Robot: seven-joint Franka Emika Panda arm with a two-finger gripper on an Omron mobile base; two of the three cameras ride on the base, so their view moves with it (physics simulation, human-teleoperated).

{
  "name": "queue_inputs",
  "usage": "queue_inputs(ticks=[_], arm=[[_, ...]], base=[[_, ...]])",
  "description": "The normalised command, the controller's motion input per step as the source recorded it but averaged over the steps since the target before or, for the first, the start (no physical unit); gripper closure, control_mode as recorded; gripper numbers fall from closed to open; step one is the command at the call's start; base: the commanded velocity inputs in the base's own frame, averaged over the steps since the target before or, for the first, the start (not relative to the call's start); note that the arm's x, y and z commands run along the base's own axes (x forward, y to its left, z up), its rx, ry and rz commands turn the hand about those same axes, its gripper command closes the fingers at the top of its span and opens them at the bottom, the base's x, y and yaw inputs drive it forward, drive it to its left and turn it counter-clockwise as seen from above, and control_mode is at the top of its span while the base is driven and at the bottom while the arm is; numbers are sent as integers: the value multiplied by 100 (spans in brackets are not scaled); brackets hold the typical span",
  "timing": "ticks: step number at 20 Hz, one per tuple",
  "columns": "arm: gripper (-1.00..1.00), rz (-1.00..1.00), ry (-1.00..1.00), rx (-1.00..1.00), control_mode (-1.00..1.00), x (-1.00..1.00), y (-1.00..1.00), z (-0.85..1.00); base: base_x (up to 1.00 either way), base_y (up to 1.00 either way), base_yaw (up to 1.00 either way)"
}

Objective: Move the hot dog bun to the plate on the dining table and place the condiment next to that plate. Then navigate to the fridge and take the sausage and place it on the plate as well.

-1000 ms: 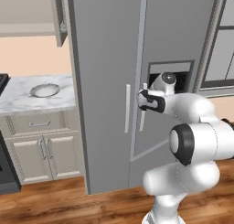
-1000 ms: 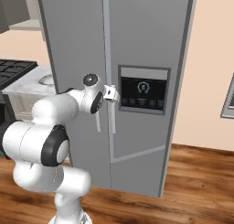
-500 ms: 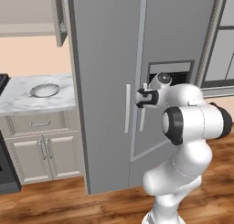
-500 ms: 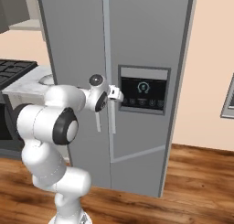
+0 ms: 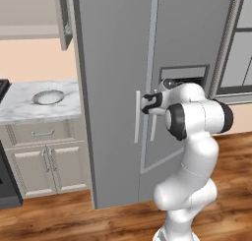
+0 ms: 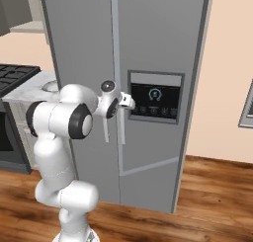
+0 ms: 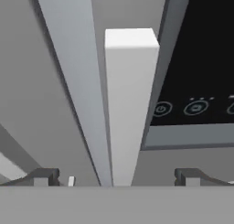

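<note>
The fridge (image 5: pixel 147 87) stands shut in front of you in the left base view, both grey doors flush, so the sausage is behind them and out of your sight. The pincer (image 5: pixel 145 103) sits level with the two vertical handles at the seam between the doors, close against them; whether it touches one you cannot tell from here. To the left, a small silvery dish (image 5: pixel 47 96) rests on the marble worktop (image 5: pixel 19 109) above beige cabinets.

From the right base view, the pincer (image 6: pixel 126 101) reaches in between the handles and the black dispenser panel (image 6: pixel 155 98); the fridge (image 6: pixel 163 48) is still closed.

In the hand view, you look straight along the white right-door handle (image 7: pixel 130 104), which rises between the fingertips (image 7: pixel 45 176). The pincer (image 7: pixel 119 178) is spread wide with the handle centred in the gap, nothing pinched yet.

Judging by this, you are on the fridge leg: door unopened, sausage not taken. Gripping the handle, pulling the door, fetching the sausage and carrying it to the plate all remain. The bun and condiment steps cannot be checked from here.
</note>
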Motion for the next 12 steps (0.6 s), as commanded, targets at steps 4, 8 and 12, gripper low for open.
queue_inputs(ticks=[4,8,12], arm=[[-100,0,0,0,-100,50,-8,-28],[-100,0,0,0,-100,51,-15,-28],[100,0,0,0,-100,51,-20,-31]], base=[[0,0,0],[0,0,0],[0,0,0]])
